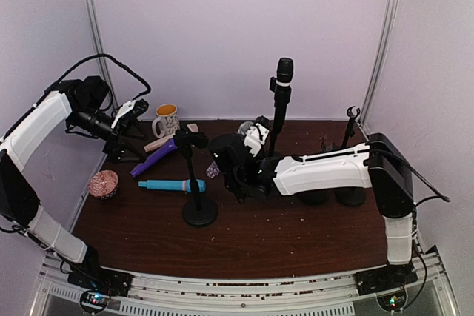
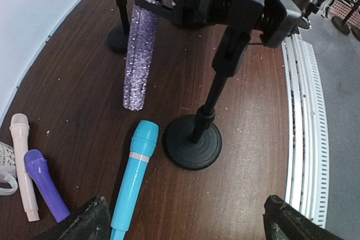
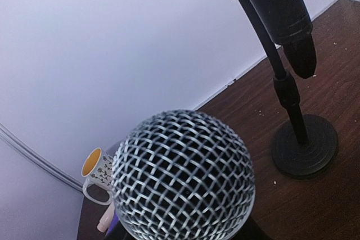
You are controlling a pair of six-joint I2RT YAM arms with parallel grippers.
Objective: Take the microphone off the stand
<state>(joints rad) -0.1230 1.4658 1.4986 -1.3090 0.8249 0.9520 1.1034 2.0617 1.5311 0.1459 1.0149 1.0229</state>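
There was the dark wooden table [image 1: 296, 242], and the right arm [image 1: 326, 172] stretched to the middle of it, reaching left! The left arm [image 1: 37, 127] hung high by the wall, its left gripper [image 2: 188, 223] spread wide with nothing between the fingers [image 2: 84, 220], looking down on it all. In the middle stood the short black stand [image 2: 194, 144], its clip bare. Just beside it, the right gripper [image 1: 231, 152] pinched the glittery purple microphone [image 2: 140, 54] near its mesh head, body tilted, tail toward the wood. Left of the stand lay a blue microphone [image 2: 135, 178], a purple one [image 2: 45, 186], and farther back a mug [image 1: 166, 118].
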